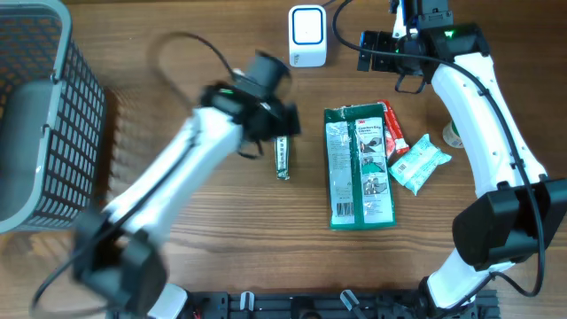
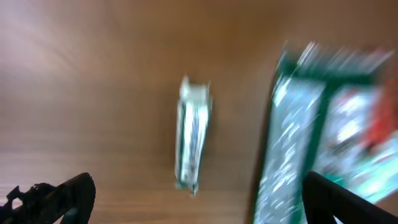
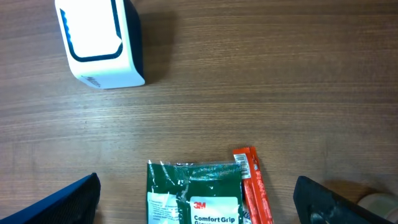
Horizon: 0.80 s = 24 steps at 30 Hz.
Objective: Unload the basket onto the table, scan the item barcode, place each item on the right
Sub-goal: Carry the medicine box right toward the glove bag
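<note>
The left end effector (image 2: 198, 190) hangs released, its fingers spread wide and gripping nothing. The narrow silver packet (image 2: 193, 134) lies flat on the counter (image 2: 93, 93) directly below it, between the two fingertips and touching neither, though this view is blurred. A green package (image 2: 298, 137) lies just to its right. The right end effector (image 3: 196, 186) is also released and empty, above the green package's top edge. A red stick (image 3: 252, 183) lies beside that package, and the white scanner (image 3: 99, 43) stands ahead to the left.
</note>
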{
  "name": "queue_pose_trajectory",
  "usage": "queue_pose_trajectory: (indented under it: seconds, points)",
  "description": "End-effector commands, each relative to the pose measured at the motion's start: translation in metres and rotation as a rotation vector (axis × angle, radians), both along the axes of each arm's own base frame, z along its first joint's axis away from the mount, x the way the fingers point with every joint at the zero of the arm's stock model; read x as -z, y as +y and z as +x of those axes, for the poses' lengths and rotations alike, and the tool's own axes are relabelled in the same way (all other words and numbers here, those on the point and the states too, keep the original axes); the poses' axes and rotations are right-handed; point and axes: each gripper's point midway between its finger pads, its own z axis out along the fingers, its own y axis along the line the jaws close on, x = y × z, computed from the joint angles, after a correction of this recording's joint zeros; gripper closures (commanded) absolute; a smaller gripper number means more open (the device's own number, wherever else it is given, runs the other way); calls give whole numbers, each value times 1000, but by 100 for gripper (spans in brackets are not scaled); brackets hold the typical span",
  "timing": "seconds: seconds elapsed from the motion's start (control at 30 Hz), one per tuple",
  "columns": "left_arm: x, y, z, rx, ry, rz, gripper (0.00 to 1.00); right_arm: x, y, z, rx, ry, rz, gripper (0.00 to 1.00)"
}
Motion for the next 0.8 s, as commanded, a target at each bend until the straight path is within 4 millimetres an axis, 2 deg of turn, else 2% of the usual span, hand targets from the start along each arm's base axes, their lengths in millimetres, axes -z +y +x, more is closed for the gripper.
queue_pose_trajectory:
  seconds: [0.0, 0.03, 0.1, 0.2, 0.33, 0.47, 0.77]
  points:
    - [-71, 73, 25, -214, -237, 60, 0, -7, -2, 2, 10, -20, -10, 0]
    - [-86, 98, 28, -282, -286, 87, 0, -7, -2, 2, 10, -20, -10, 0]
    - [-101, 127, 27, -360, -325, 101, 0, -7, -2, 2, 10, -20, -10, 0]
    - [-112, 158, 25, -439, -349, 102, 0, -7, -2, 2, 10, -20, -10, 0]
    - [-114, 182, 25, -504, -352, 112, 0, -7, -2, 2, 10, -20, -10, 0]
    - [-114, 192, 25, -530, -349, 117, 0, -7, -2, 2, 10, -19, -10, 0]
    - [-114, 192, 25, -530, -350, 117, 0, -7, -2, 2, 10, -19, -10, 0]
